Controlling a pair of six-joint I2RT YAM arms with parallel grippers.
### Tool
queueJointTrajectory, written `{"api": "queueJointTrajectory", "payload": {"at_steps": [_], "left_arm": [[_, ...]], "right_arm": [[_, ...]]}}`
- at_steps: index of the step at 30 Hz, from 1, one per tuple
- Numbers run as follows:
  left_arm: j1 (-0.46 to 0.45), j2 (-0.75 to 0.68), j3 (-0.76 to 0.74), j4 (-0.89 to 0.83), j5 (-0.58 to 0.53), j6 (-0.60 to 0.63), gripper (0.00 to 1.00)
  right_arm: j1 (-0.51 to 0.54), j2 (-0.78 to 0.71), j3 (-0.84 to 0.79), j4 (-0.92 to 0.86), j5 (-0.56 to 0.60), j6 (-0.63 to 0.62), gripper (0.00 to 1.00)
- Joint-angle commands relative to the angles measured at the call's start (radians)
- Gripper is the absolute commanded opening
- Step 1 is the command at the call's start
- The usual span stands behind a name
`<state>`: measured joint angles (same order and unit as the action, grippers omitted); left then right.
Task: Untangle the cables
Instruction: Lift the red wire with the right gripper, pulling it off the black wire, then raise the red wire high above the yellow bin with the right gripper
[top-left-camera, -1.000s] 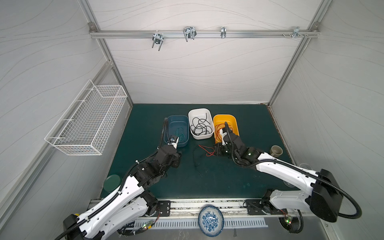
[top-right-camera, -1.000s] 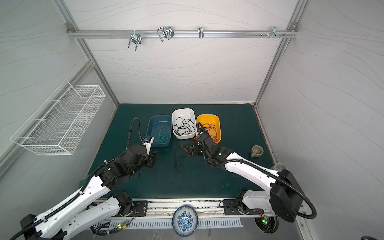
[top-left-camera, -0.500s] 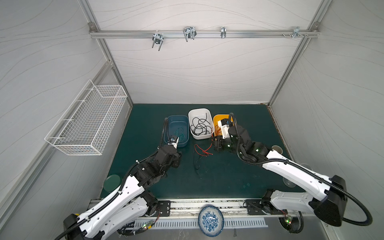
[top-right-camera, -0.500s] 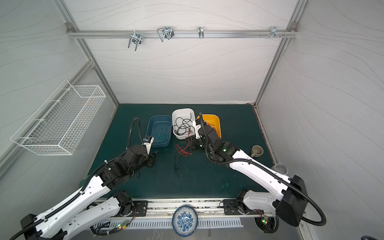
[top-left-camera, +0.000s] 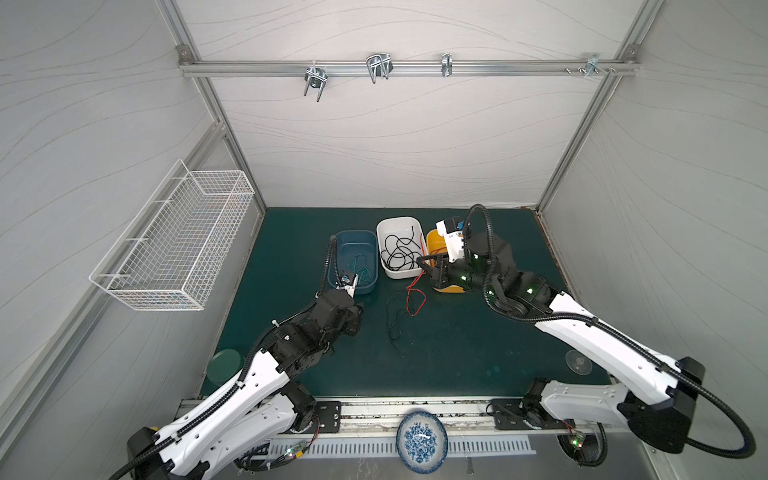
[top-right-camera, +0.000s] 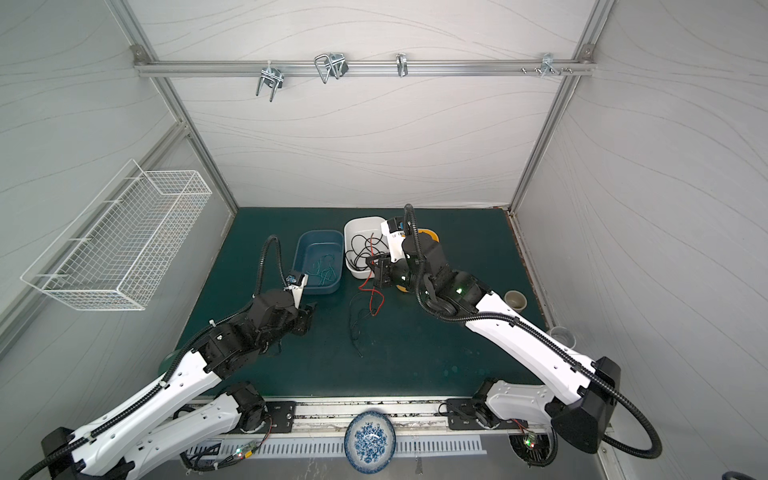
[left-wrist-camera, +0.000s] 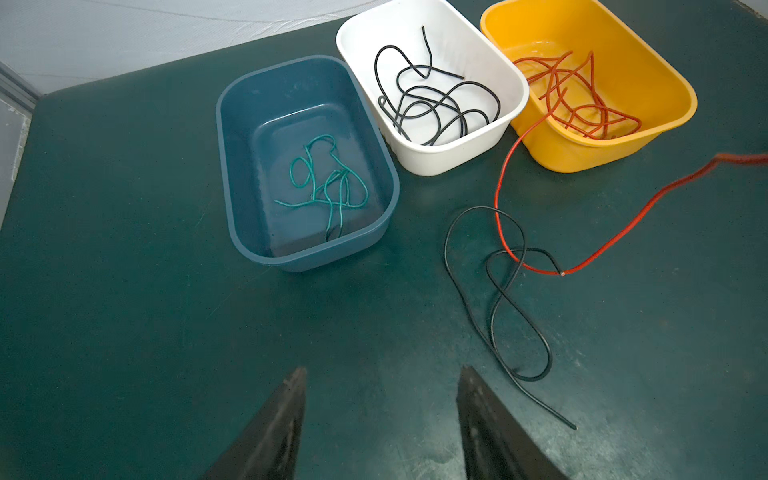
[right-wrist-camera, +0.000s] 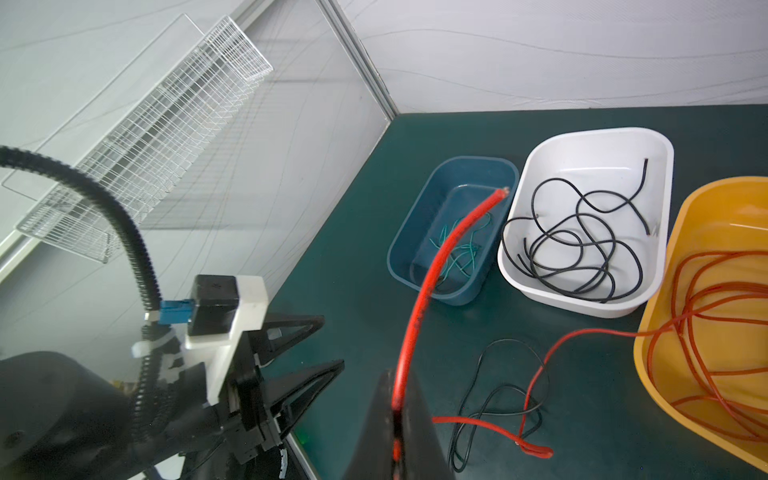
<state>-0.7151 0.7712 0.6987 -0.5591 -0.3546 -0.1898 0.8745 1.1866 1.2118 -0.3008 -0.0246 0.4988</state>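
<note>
The right gripper (right-wrist-camera: 397, 384) was clenched on the red cable (right-wrist-camera: 419, 291), up beside the yellow bin (left-wrist-camera: 582, 158). Its lower part crossed the black cable (left-wrist-camera: 446, 249) on the mat (left-wrist-camera: 124, 291), nearer than the white bin (left-wrist-camera: 449, 162). A slow lift seemed best, and the open left gripper (left-wrist-camera: 380, 374) could first pin the black one.

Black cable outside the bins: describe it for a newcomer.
On the green mat, look just in front of the white bin. The black cable lies there in loose figure-eight loops. Unlike the black ones inside that bin, it is on bare mat, crossed by a red cable.
</note>
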Motion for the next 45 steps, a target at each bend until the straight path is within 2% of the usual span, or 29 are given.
{"api": "queueJointTrajectory", "payload": {"at_steps": [1, 18, 22, 28, 38, 45], "left_arm": [[0.003, -0.004, 0.004, 0.025, 0.005, 0.007, 0.6], [0.002, -0.006, 0.005, 0.023, 0.006, 0.007, 0.6], [0.002, -0.006, 0.006, 0.023, 0.006, 0.007, 0.6], [0.002, -0.004, 0.004, 0.022, 0.008, 0.007, 0.6], [0.002, -0.01, 0.004, 0.022, 0.003, 0.007, 0.6], [0.002, -0.01, 0.004, 0.024, 0.003, 0.007, 0.6]], "right_arm": [[-0.009, -0.028, 0.069, -0.046, -0.016, -0.045, 0.0], [-0.069, -0.031, 0.467, -0.248, 0.027, -0.165, 0.0], [-0.124, -0.019, 0.518, -0.272, 0.013, -0.163, 0.0], [-0.297, 0.033, 0.599, -0.296, -0.069, -0.126, 0.0], [-0.513, 0.095, 0.498, -0.203, -0.155, -0.006, 0.0], [-0.563, 0.139, 0.423, -0.132, -0.168, 0.055, 0.0]]}}
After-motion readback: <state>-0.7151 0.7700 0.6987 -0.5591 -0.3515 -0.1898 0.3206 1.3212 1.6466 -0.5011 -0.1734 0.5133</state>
